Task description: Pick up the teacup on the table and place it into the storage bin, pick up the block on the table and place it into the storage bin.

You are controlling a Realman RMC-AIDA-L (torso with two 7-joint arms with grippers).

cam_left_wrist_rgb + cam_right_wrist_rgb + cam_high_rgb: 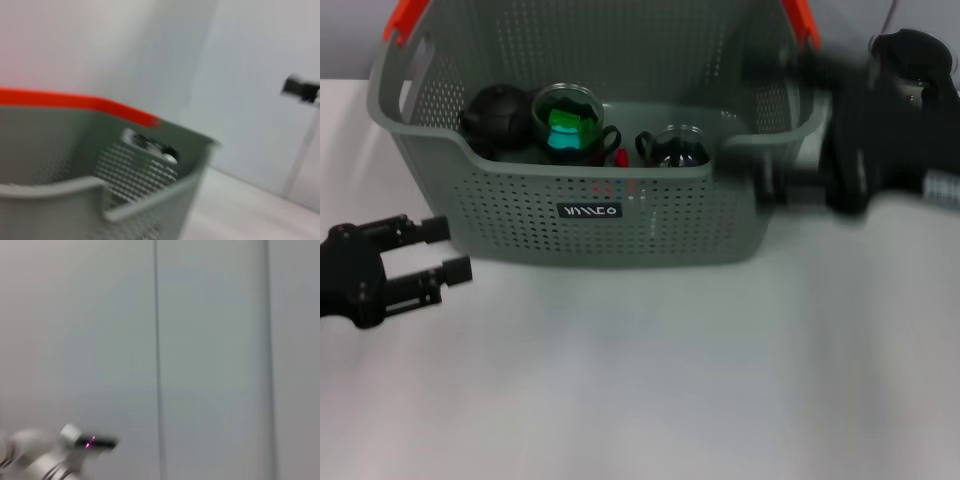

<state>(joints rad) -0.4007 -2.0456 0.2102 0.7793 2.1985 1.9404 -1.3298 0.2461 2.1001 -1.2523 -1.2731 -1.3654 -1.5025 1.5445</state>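
Grey-green bin (650, 215) already loaded — both arms outside it.

Inside the bin sit a glass teacup (570, 125) with a green block (563, 125) in it, a dark round piece (495, 115) beside that, and a second dark cup (677, 147) nearer the bin's front wall. The left gripper (438, 250) hangs low off the bin's left front corner, fingers spread and holding nothing. The right gripper (770, 175) is a blur at the bin's right wall; it is open. Judging by this, placing looks finished — what remains is to clear the right arm from the bin without knocking its rim.
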